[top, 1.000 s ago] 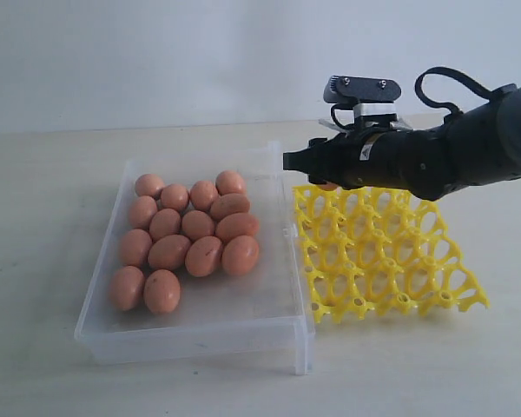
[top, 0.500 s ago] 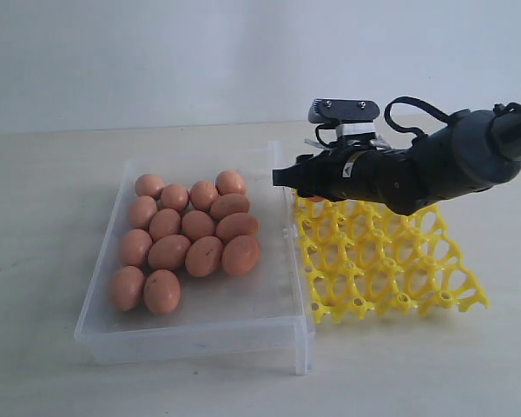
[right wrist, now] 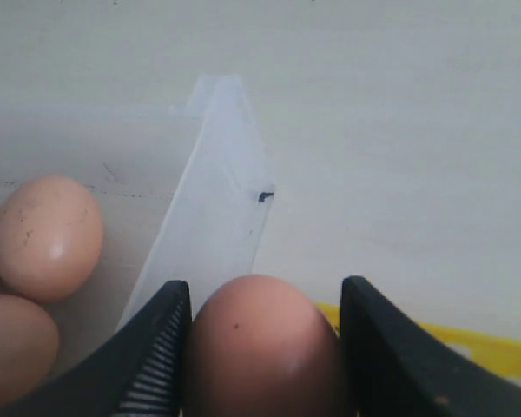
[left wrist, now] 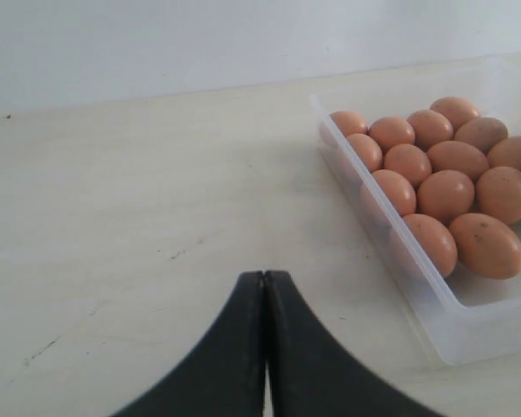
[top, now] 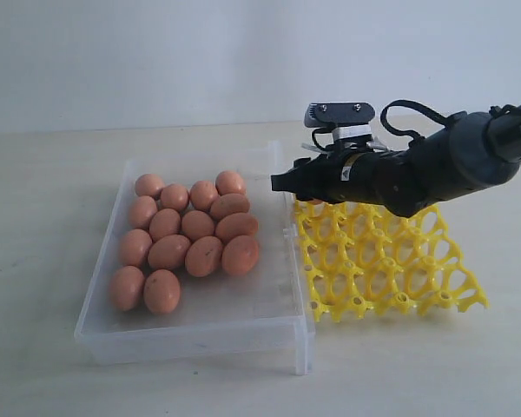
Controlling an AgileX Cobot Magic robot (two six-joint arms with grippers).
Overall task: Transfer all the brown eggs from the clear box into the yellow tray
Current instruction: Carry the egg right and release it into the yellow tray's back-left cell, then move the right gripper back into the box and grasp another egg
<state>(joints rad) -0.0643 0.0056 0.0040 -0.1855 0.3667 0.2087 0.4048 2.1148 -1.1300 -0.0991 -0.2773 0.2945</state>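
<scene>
– Brown eggs [top: 197, 224]: where do they lie?
– Fifteen, by my count, lie loose in the clear box [top: 191, 334]. They are bunched toward its left wall, and most touch a neighbour. The box sits flat on the pale counter [top: 43, 174].
– And the one that is out of the box?
– The held egg [right wrist: 265, 347] sits between the right jaws, with a ribbed black pad [right wrist: 152, 365] pressed against each side. The jaws stand wide, and the egg fills the gap between them.
– Where is that over the scene?
– The right arm [top: 434, 165] reaches in level from the right. Its tip is over the far left corner of the yellow tray [top: 382, 261], close to the box's right wall. From the exterior view the jaws hide nearly all of the egg. The right wrist view shows a strip of the tray's yellow just past it and a corner of the box beyond. I cannot tell whether the egg touches the lattice.
– How does the tray lie?
– It lies flat on the counter, just beside the box's right wall, the side with the small clasp [top: 288, 231].
– And the left jaws?
– They are pressed tip to tip, and the two black fingers [left wrist: 226, 356] meet in one thin seam with nothing between them. They hang over plain counter, near the outside of the box wall.
</scene>
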